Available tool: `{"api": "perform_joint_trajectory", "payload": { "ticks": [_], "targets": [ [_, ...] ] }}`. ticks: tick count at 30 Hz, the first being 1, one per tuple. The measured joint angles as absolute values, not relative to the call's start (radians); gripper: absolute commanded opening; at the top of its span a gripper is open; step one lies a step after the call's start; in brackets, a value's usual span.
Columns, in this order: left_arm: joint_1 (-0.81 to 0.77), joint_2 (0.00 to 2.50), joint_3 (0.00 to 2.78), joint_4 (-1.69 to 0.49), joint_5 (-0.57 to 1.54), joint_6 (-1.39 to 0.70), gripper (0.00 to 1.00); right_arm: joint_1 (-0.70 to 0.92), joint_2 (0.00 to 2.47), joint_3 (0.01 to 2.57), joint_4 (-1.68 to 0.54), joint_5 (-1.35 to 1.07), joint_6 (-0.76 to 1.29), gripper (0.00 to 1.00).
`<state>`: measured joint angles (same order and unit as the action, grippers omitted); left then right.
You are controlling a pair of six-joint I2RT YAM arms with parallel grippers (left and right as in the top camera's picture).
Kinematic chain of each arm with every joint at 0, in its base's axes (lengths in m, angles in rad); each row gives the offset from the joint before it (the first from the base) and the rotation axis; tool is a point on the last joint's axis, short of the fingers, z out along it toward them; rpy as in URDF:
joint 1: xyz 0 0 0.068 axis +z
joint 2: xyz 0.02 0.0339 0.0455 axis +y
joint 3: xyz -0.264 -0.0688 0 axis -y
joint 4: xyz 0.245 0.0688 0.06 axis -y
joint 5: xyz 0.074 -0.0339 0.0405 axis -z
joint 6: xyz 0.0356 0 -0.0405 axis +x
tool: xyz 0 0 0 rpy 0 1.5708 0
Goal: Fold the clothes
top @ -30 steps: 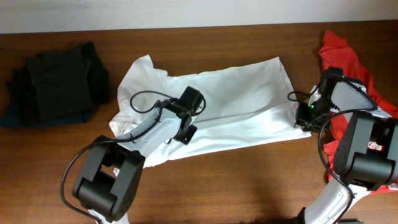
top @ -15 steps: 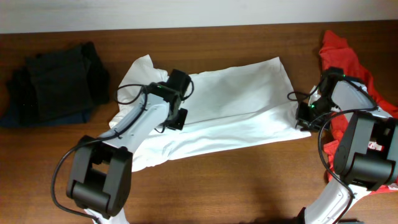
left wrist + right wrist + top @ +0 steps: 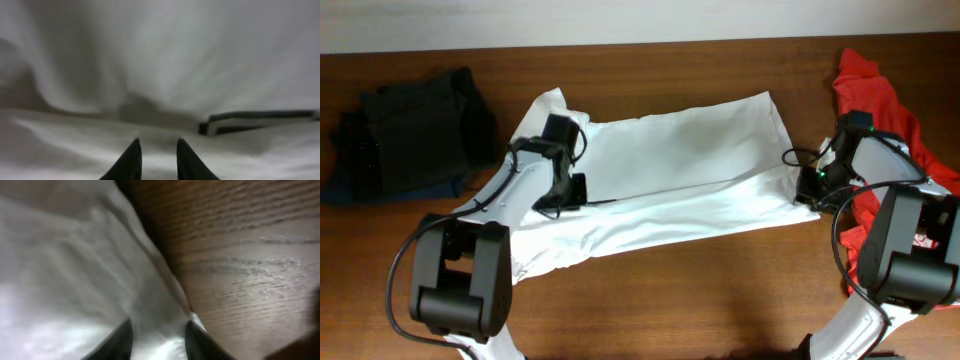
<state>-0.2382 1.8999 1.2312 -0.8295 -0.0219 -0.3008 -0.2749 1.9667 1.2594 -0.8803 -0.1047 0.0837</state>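
Between the 2 dark fingers of the left gripper (image 3: 157,152) only a narrow slot shows, with pale cloth behind it and nothing plainly caught. It reads as nearly closed but empty, low over the white T-shirt (image 3: 680,170) near its sleeve end. At the other end, the right gripper (image 3: 157,337) straddles the shirt's hem corner where cloth meets the bare table (image 3: 720,300). Its fingers stand moderately apart with fabric between them, and whether they actually pinch it cannot be told. The shirt lies spread lengthwise across the table, rumpled along its lower edge, with a red T-shirt (image 3: 880,90) heaped beyond the right arm and a dark pile of clothes (image 3: 410,130) well to the left. To fold cleanly, the left side probably needs a firm pinch on the sleeve-side edge, matched by the right at the hem. Both should then lift together, keep the cloth taut, and lay 1 long half over the other without dragging in wrinkles.
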Motion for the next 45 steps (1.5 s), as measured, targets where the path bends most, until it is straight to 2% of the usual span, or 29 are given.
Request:
{"api": "perform_joint_trajectory", "payload": {
  "ticks": [1,6,14,15,16,17,18,20,21,25,29,37,43,44,45],
  "targets": [
    [-0.238,1.900,1.205,-0.820,-0.022,-0.302,0.24,-0.276,1.962,1.251,-0.876,-0.102,0.077,0.04],
    [-0.238,1.880,1.139,-0.796,-0.010,-0.308,0.24,-0.277,1.958,1.235,-0.991,-0.097,0.114,0.04],
    [-0.238,1.865,1.103,-0.979,0.025,-0.307,0.23,-0.312,1.969,1.198,-1.170,-0.027,0.238,0.04],
    [-0.238,1.861,1.097,-0.989,0.028,-0.303,0.24,-0.314,1.969,1.196,-1.171,-0.023,0.242,0.04],
    [-0.238,1.858,1.093,-0.995,0.031,-0.300,0.29,-0.315,1.969,1.196,-1.171,-0.022,0.247,0.05],
    [-0.238,1.848,1.090,-0.999,0.031,-0.287,0.45,-0.316,1.969,1.196,-1.171,-0.022,0.249,0.11],
    [-0.238,1.836,1.090,-0.992,0.031,-0.277,0.56,-0.316,1.966,1.197,-1.171,-0.021,0.250,0.23],
    [-0.235,1.788,1.120,-0.962,0.031,-0.248,0.60,-0.316,1.938,1.210,-1.178,-0.016,0.253,0.70],
    [-0.231,1.771,1.150,-0.942,0.031,-0.236,0.62,-0.316,1.911,1.222,-1.179,-0.015,0.257,0.78],
    [-0.189,1.731,1.330,-0.777,0.032,-0.173,0.67,-0.316,1.772,1.311,-1.178,-0.015,0.255,0.80],
    [-0.129,1.731,1.375,-0.605,0.058,-0.121,0.72,-0.316,1.686,1.348,-1.177,-0.041,0.228,0.80],
    [-0.070,1.935,1.421,-0.358,0.099,-0.020,0.70,-0.316,1.689,1.348,-1.177,-0.118,0.177,0.80],
    [-0.072,2.092,1.438,-0.256,0.105,0.007,0.62,-0.316,1.689,1.348,-1.177,-0.133,0.176,0.75],
    [-0.072,2.115,1.438,-0.248,0.106,0.007,0.49,-0.316,1.689,1.348,-1.173,-0.134,0.173,0.75],
    [-0.072,2.132,1.438,-0.240,0.106,0.008,0.24,-0.316,1.689,1.348,-1.169,-0.134,0.172,0.75]
  ]
}}
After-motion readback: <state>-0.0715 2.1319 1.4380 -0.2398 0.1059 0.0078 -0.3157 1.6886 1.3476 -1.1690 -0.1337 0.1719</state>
